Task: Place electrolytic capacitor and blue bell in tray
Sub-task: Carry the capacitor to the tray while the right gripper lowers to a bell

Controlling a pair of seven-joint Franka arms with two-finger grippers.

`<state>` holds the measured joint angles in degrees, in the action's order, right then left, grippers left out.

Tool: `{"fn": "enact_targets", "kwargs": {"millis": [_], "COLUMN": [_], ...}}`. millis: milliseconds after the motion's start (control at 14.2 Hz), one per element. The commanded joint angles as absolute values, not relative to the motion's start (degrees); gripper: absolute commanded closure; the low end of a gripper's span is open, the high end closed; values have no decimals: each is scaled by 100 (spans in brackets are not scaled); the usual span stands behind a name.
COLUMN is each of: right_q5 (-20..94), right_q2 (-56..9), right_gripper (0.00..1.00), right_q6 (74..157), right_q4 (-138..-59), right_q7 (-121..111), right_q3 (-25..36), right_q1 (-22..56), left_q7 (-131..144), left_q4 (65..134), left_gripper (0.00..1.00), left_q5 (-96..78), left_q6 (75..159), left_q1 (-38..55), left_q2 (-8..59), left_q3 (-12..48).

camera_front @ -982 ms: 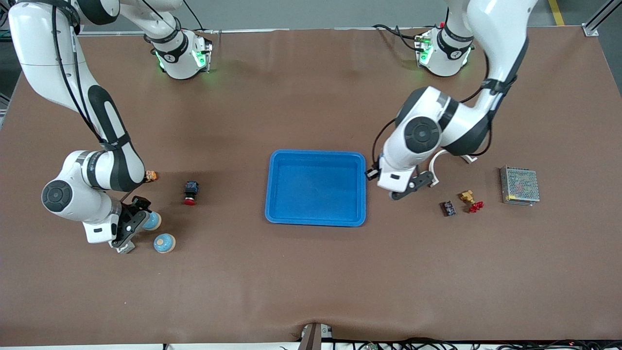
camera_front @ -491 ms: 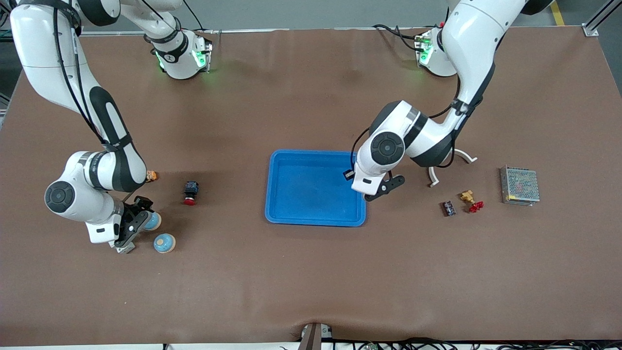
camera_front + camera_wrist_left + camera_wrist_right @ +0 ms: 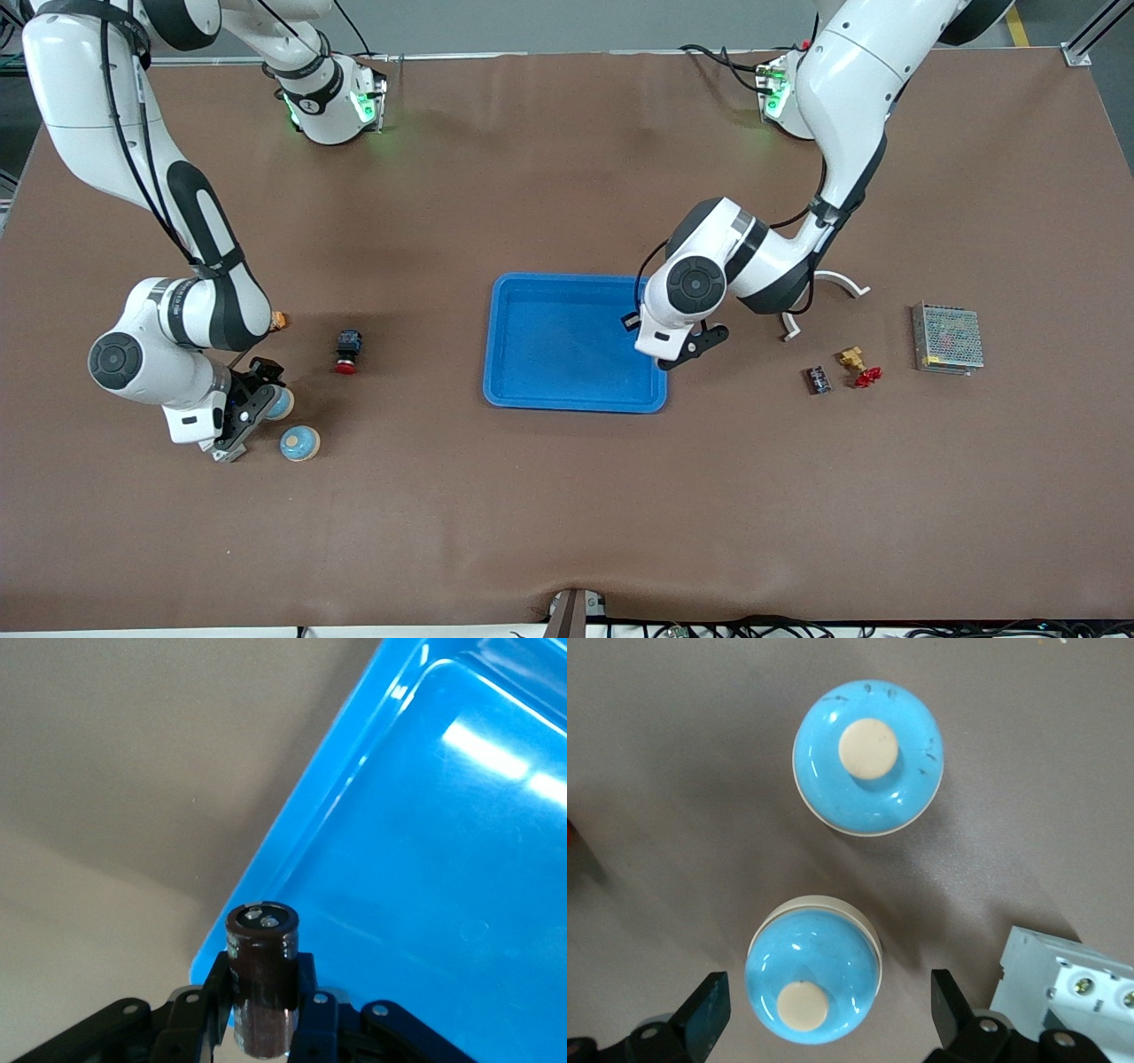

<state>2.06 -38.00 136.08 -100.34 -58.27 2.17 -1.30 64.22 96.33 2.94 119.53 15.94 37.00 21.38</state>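
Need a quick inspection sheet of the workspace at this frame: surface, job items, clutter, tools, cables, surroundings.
Surface: brown mat, flat along its edge nearest the front camera.
Job items: blue tray mid-table, nothing in it; electrolytic capacitor held; two blue bells on the mat at the right arm's end.
Clutter: white breaker beside the bells; red-capped push button; grey mesh box, brass fitting, red part, small dark module, white curved bracket.
Tools: left tool shut on the capacitor over the tray's rim; right tool open, straddling one bell.
Cables: black leads at the left arm's base.
Surroundings: grey floor, aluminium frame corner.
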Motion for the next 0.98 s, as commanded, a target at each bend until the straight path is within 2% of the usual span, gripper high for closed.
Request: {"fn": "enact_targets", "kwargs": {"millis": [0,351,912], "right_q5": [360,360,369], "right_q2": [-3858,-3885,-3946], "right_gripper": [0,0,0], "right_q6": [13720,13728,13764], "right_q4": [-10055,-10055,-10055], "right_q7": [-5941,-5941,-5941], "right_q3": [132,123,123], "right_q1": [-176,-193,-202], "left_q7": [6513,6513,6495], "left_q4": [9501,9247,9229], "left_gripper": [100,100,99], "left_q5": [290,299,290], "left_q6": [11979,12182,12516], "left_q1": [1678,1818,1898], "left_q2": [3797,4060,4420], "left_q3": [2109,2109,2101]}}
